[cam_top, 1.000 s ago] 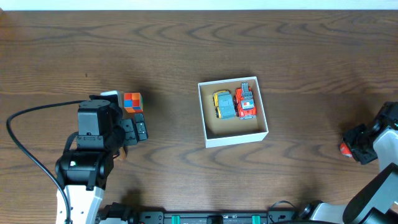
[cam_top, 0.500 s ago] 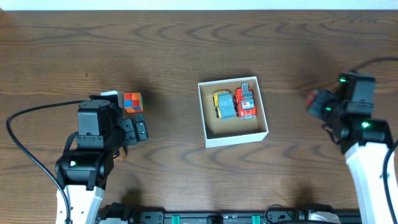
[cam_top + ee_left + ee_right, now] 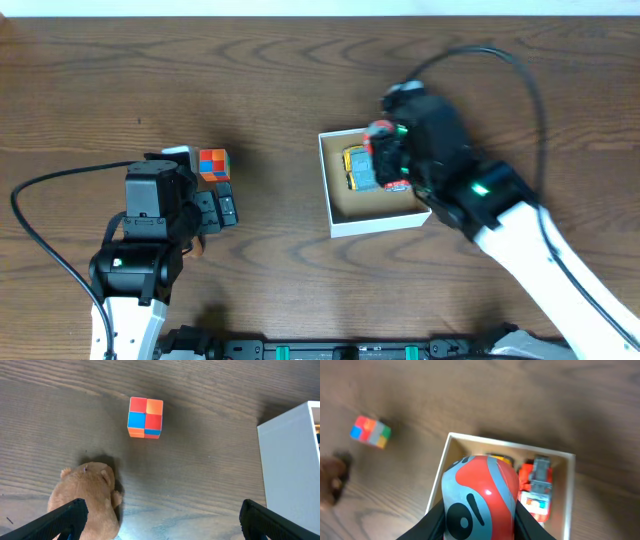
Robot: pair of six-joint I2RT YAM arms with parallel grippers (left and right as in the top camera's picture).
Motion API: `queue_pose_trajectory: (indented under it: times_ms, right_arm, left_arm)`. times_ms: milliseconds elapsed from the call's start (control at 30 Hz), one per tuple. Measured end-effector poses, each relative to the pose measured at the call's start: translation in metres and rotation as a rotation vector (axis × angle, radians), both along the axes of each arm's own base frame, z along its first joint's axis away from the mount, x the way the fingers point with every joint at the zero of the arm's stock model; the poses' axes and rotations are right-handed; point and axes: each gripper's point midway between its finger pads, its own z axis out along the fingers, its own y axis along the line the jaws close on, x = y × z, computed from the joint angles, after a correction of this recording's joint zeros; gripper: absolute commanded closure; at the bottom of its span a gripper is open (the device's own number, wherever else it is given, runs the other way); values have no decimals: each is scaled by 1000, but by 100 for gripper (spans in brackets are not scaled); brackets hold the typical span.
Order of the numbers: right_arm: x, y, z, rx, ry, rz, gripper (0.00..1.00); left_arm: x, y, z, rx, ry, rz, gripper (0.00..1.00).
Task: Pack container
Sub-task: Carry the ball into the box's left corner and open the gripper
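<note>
The container [image 3: 336,208] is a white-walled box with a tan bottom at mid table. It holds a yellow and blue toy car [image 3: 356,166] and a red toy truck [image 3: 538,491]. My right gripper [image 3: 385,150] hovers over the box, shut on a red and grey egg-shaped toy [image 3: 479,496] with a black eye mark. My left gripper [image 3: 160,522] is open and empty, high over the table at the left. A multicoloured cube [image 3: 213,163] lies just beyond it. A brown plush toy [image 3: 90,492] lies by its left finger. The box's white wall [image 3: 290,460] shows in the left wrist view.
A black cable [image 3: 40,215] loops around the left arm. The right arm [image 3: 540,260] stretches from the front right corner to the box, with its cable [image 3: 490,60] arcing above.
My right arm has swung from the far right edge leftward to over the box, carrying the red and grey toy. The left arm has not moved.
</note>
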Motion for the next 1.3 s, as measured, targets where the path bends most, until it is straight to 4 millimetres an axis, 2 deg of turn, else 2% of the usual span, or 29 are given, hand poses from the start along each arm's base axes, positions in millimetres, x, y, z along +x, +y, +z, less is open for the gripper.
queue_pose_trajectory:
  times_ms: [167,333,733,767,833,933,1167,1300]
  right_arm:
    - [11,25,-48,-60,93,68,99]
    - [21,42,-80,-73,130,129,99]
    - [30,55,-129,-104,197,167,98]
    - [31,56,-132,-105,200,168,94]
    - [33,57,-137,-107,201,168,76]
    - [35,59,-143,-108,205,168,37]
    - [40,60,-141,-110,183,172,35]
    - [41,61,-138,-110,181,174,40]
  left_arm:
    - [0,0,0,0,0,0,2]
    - [0,0,0,0,0,0,2]
    - [0,0,0,0,0,0,2]
    - [0,0,0,0,0,0,2]
    - [0,0,0,0,0,0,2]
    - [0,0,0,0,0,0,2]
    - [-1,0,-1,0,4,0,2]
    - [-1,0,-1,0,6,0,2]
